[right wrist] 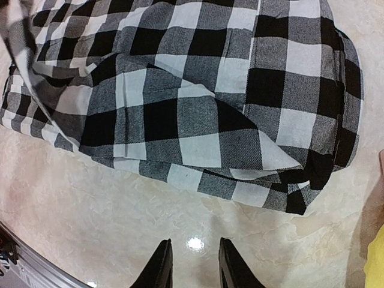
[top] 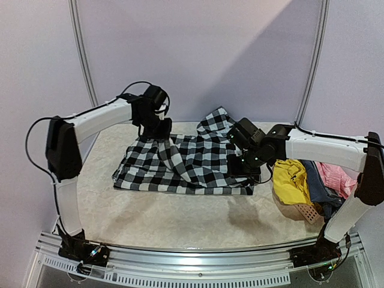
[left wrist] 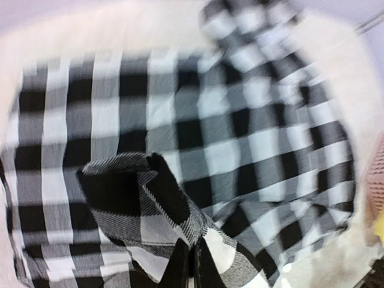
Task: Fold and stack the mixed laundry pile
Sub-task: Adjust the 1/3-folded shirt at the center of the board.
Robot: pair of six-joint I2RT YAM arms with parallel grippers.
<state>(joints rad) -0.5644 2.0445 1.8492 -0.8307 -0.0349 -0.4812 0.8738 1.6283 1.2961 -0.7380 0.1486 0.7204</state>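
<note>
Top external view, near edge first: bare surface [top: 180,222] is seen ahead of both bases. Next out, the checked shirt [top: 198,171] is spread with its long axis left to right across the middle of the surface. The rest of the laundry pile, a yellow garment [top: 291,177], a blue-grey one [top: 319,193] and a pink one [top: 336,177], is heaped at the right edge beside a salmon basket [top: 303,211].

The right pincer [top: 243,171] is held at the shirt's right end. On the right wrist view its fingers [right wrist: 159,270] are parted and nothing is gripped. The hem is seen just ahead, past a strip of bare surface.

Farthest out, the left pincer [top: 157,135] is clenched on a raised peak of cloth at the shirt's far edge, just left of its middle. On the left wrist view the tips are seen pressed together on that fold.

Judgement: the fold is led by the left arm. From that pincer the shirt's body lies toward the near side and rightward, but the lifted sleeve is probably to be drawn leftward.
</note>
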